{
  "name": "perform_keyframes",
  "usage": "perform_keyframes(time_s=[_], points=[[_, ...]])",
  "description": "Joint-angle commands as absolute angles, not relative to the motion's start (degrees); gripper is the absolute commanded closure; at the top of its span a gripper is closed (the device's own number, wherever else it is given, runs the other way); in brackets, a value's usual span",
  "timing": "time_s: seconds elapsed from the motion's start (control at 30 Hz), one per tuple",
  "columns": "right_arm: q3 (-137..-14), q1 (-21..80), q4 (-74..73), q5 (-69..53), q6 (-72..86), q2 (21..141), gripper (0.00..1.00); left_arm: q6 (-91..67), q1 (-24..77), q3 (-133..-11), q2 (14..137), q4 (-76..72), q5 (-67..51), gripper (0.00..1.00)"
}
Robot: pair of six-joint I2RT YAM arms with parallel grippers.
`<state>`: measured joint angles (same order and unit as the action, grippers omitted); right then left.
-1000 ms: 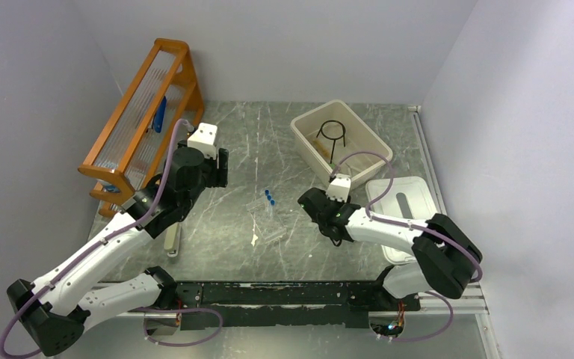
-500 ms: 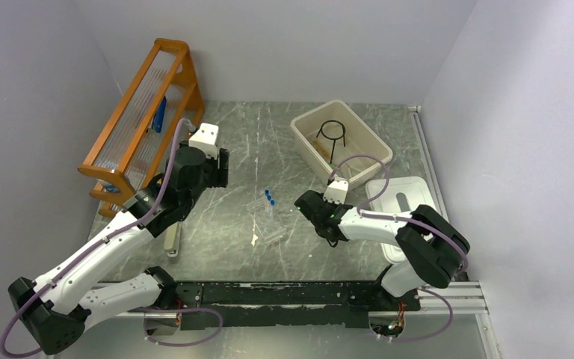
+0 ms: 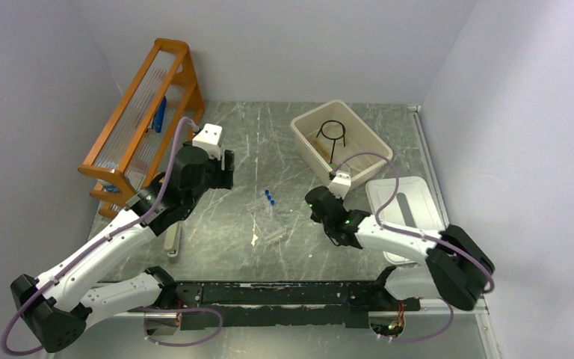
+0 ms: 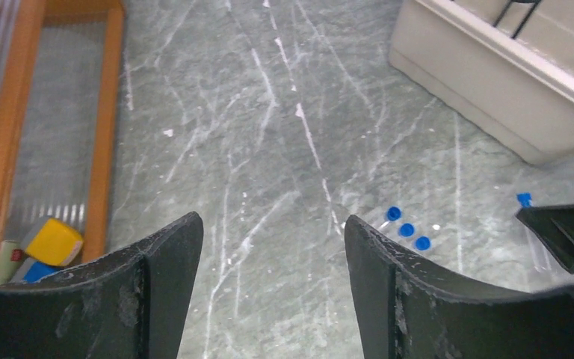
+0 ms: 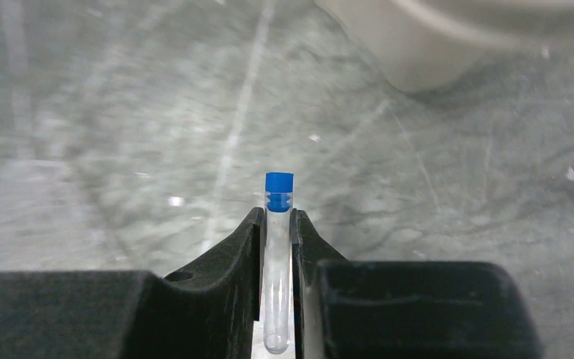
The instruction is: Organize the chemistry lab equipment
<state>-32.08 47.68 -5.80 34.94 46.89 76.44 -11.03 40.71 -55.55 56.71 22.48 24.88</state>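
My right gripper (image 5: 278,221) is shut on a clear tube with a blue cap (image 5: 278,247); the cap sticks out past the fingertips. In the top view this gripper (image 3: 315,203) hovers over the table just right of the loose tubes. Three blue-capped tubes (image 3: 268,197) lie mid-table, also visible in the left wrist view (image 4: 407,229). More clear tubes (image 3: 273,226) and a small white triangle (image 3: 254,239) lie beside them. The black wire ring (image 3: 332,131) is in the beige bin (image 3: 304,142). My left gripper (image 3: 229,169) is open and empty above the table, left of the tubes (image 4: 273,224).
The orange wooden rack (image 3: 138,112) stands at the back left, with yellow and blue pieces at its foot (image 4: 51,243). A white lid (image 3: 407,202) lies at the right. A pale-handled tool (image 3: 172,241) lies partly under the left arm.
My right gripper closed on the tube, and its elbow swung right. My left gripper edged slightly right.
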Motion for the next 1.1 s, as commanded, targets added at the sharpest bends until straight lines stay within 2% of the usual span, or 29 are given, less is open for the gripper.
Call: perform_keyframes(time_s=[0.0,0.23,0.37,0.53,0.67,0.8,1.07], points=[[-33.51,47.38,-0.37,31.95,42.18,67.81,0.84,-13.06,40.87,-55.50,54.66,18.96,16.95,0.25],[-37.18,47.02,5.19,26.60,40.37,58.27,0.83,-24.75,40.87,-57.05,57.05,16.67,3.32,0.17],[-39.46,46.93,9.29,20.56,40.83,55.42,0.82,-32.79,40.87,-53.71,58.97,6.02,-9.61,0.14],[-41.77,46.93,12.81,15.54,42.89,54.40,0.82,-40.05,40.94,-50.16,61.78,-6.86,-19.51,0.20],[-41.87,46.93,15.30,12.92,45.19,54.32,0.81,-46.10,41.04,-45.68,62.78,-20.79,-23.36,0.26],[-40.91,46.80,17.92,11.51,47.98,54.00,0.81,-48.20,41.26,-44.25,64.73,-25.54,-24.90,0.33],[-40.65,46.50,21.22,8.43,50.17,55.14,0.81,-52.25,41.73,-41.38,67.85,-33.85,-28.65,0.55]])
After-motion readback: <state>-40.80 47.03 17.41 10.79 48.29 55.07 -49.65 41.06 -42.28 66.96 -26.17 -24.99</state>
